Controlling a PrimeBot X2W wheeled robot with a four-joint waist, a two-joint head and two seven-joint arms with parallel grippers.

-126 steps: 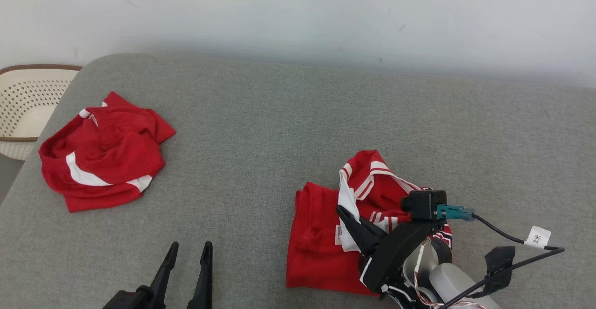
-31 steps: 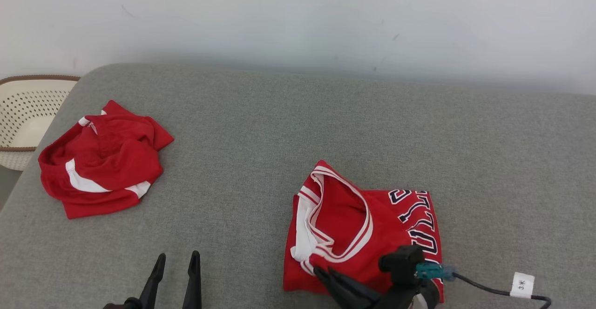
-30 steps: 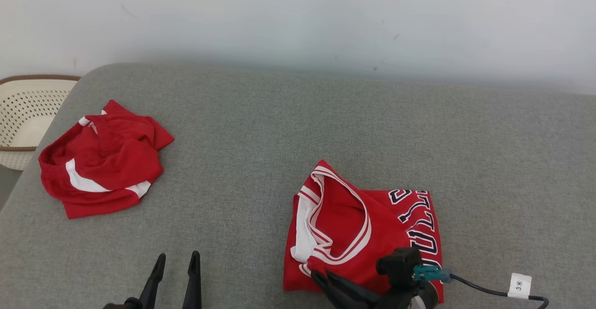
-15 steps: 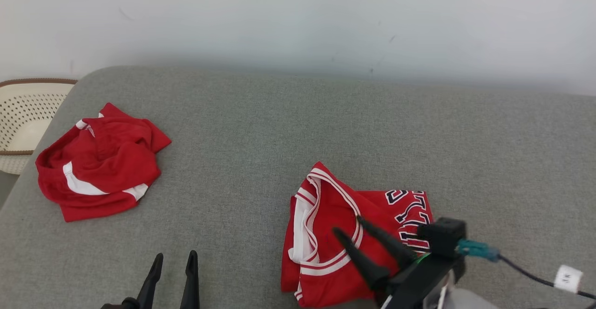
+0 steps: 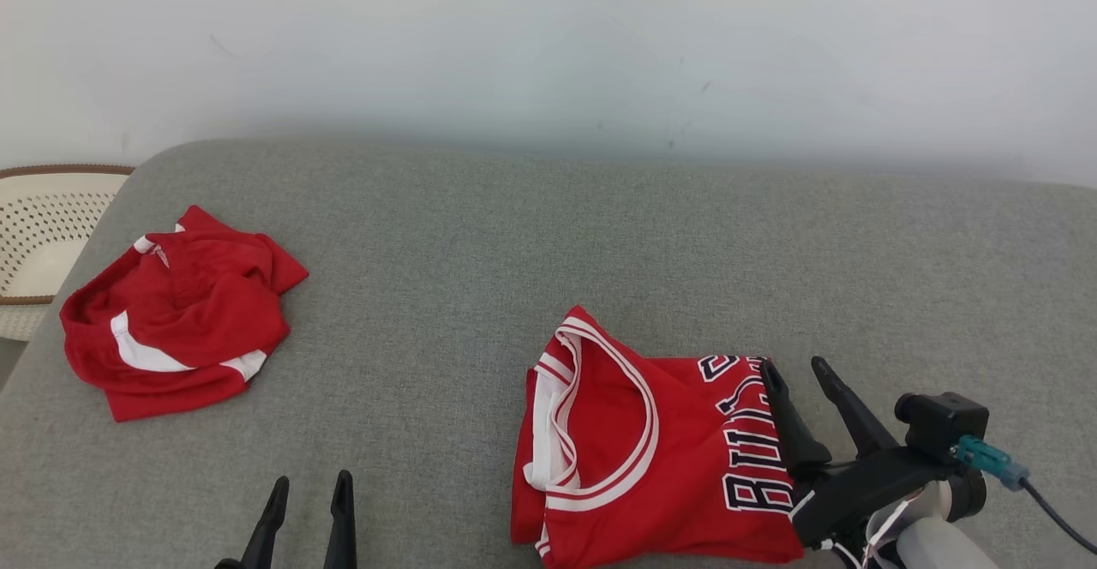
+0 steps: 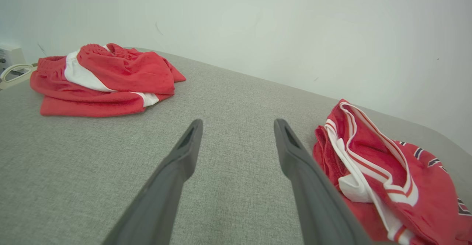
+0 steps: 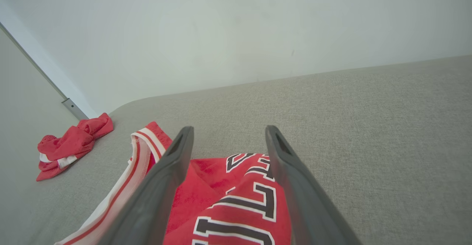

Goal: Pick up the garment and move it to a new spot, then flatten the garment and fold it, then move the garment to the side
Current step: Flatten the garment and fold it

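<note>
The garment [image 5: 651, 458] is a red jersey with white-striped trim and dark lettering, lying folded on the grey cushion at lower centre-right. It also appears at the right of the left wrist view as the jersey [image 6: 376, 164] and under the fingers in the right wrist view as the jersey [image 7: 236, 204]. My right gripper [image 5: 793, 368] stands open above the jersey's right edge, holding nothing. At the bottom left my left gripper [image 5: 310, 483] is open and empty, well clear of the jersey. Its open fingers [image 6: 184, 152] point over bare cushion.
A second red garment with white panels [image 5: 176, 312] lies crumpled near the cushion's left edge. Beyond that edge stands a cream perforated basket [image 5: 43, 235]. A pale wall [image 5: 548, 38] runs behind the grey cushion [image 5: 600, 235].
My right gripper has opened, let go of the jersey's front edge, and swung to its right side. The jersey now lies flatter with its lettering showing. The camera tilted slightly.
</note>
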